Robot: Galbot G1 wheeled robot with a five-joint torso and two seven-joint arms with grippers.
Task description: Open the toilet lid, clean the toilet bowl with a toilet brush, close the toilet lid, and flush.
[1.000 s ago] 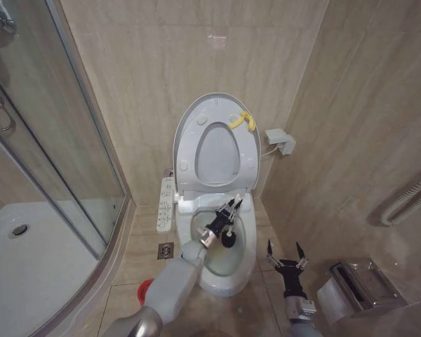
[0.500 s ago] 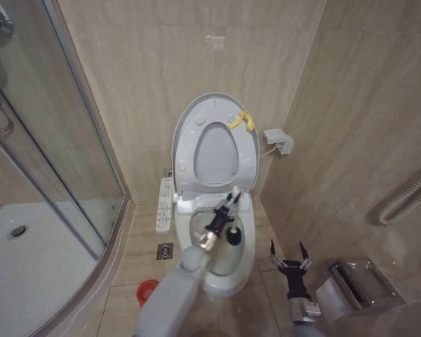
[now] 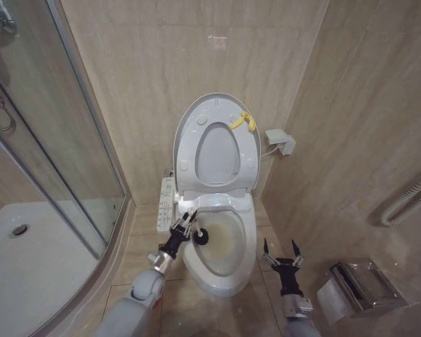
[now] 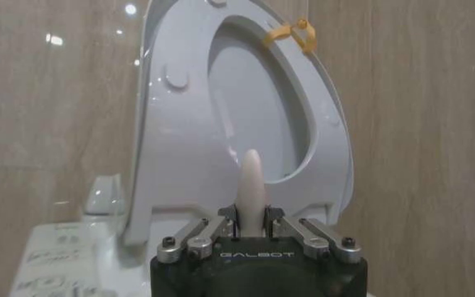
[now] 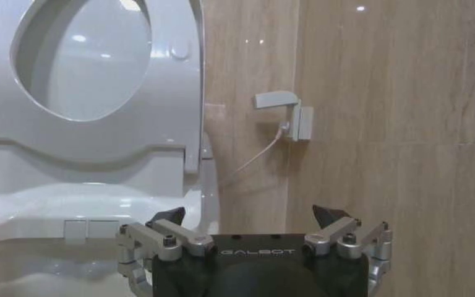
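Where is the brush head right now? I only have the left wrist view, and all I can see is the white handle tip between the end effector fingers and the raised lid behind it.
Observer: In the head view, the dark head of the toilet brush is at the left rim of the toilet bowl, just below the left end effector.
Operator: Is there anything to scrub in there?
Observer: Yes, there is yellowish-brown staining on the inside of the bowl, around its middle.
Operator: And the other arm?
Observer: The right end effector hangs open to the right of the bowl, above the floor tiles, holding nothing.
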